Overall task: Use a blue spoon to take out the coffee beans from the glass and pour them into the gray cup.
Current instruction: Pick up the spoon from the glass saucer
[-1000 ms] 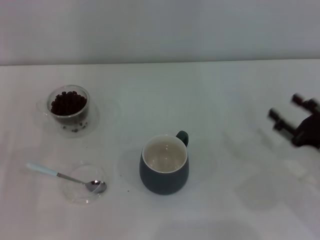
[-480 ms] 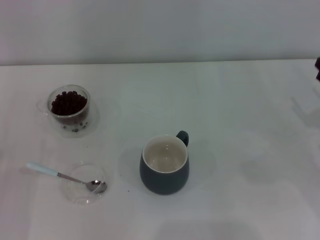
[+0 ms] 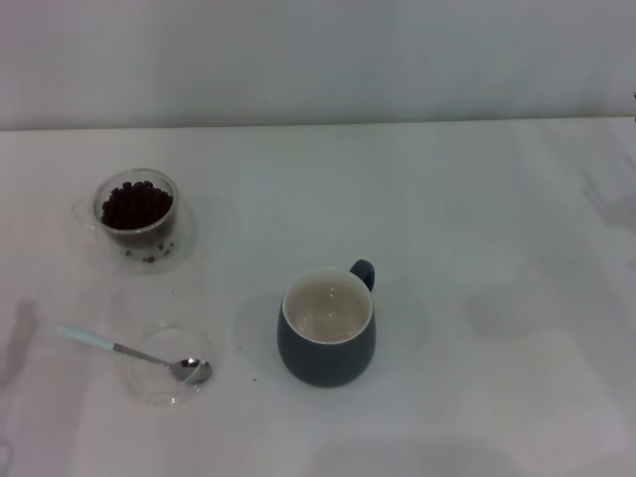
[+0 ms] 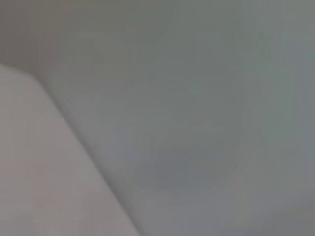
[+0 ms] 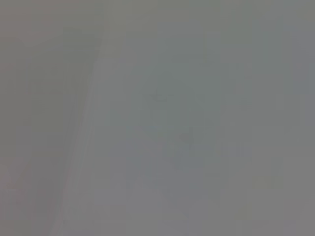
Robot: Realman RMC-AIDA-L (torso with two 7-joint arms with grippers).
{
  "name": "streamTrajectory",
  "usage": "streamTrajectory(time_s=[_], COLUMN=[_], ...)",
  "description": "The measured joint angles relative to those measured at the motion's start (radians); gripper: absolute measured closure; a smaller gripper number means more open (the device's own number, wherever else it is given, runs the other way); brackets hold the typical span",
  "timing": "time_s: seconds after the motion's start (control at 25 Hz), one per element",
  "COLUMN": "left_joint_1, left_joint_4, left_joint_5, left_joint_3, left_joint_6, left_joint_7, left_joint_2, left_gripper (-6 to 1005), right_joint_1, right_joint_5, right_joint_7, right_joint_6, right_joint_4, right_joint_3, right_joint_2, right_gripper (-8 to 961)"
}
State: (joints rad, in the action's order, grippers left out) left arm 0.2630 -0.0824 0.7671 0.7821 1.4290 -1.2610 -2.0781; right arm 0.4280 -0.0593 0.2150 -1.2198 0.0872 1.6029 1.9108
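White bench (image 3: 477, 199) runs back to a plain pale wall. Neither of my tools shows in any view, so I cannot tell how they stand.

Propped for an easy pickup, the blue spoon (image 3: 119, 350) rests its bowl in a shallow clear dish (image 3: 149, 383), handle jutting toward my left. Behind it, well apart, the glass (image 3: 137, 215) holds the coffee beans (image 3: 135, 204). Open and upright, the gray cup (image 3: 326, 328) waits mid-bench. Nothing blocks the spoon.

Slate-gray cup (image 3: 327, 343), cream-white inside
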Motion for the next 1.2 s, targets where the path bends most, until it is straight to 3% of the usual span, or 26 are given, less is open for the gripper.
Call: streamTrajectory(time_s=[0.04,0.72,1.2], left_joint_1=[0.0,0.05,0.039], left_joint_4=[0.0,0.011,0.012], left_joint_5=[0.0,0.01,0.052], left_joint_3=[0.046,0.298,0.315], left_joint_6=[-0.026,-0.112,-0.11], left_joint_7=[-0.029,-0.065,-0.033], left_joint_2=[-0.002,0.003,-0.004], left_gripper=[127,131,176], right_joint_1=[0.001,-0.004,-0.02], right_joint_5=[0.0,-0.001,0.001], right_joint_7=[-0.006,-0.034,-0.037], right_joint_6=[0.006,0.04,0.035], right_joint_4=[0.007,0.034,0.034], right_joint_3=[-0.001,-0.015,-0.015], right_joint_2=[0.0,0.02,0.031], right_gripper=[211,212,211])
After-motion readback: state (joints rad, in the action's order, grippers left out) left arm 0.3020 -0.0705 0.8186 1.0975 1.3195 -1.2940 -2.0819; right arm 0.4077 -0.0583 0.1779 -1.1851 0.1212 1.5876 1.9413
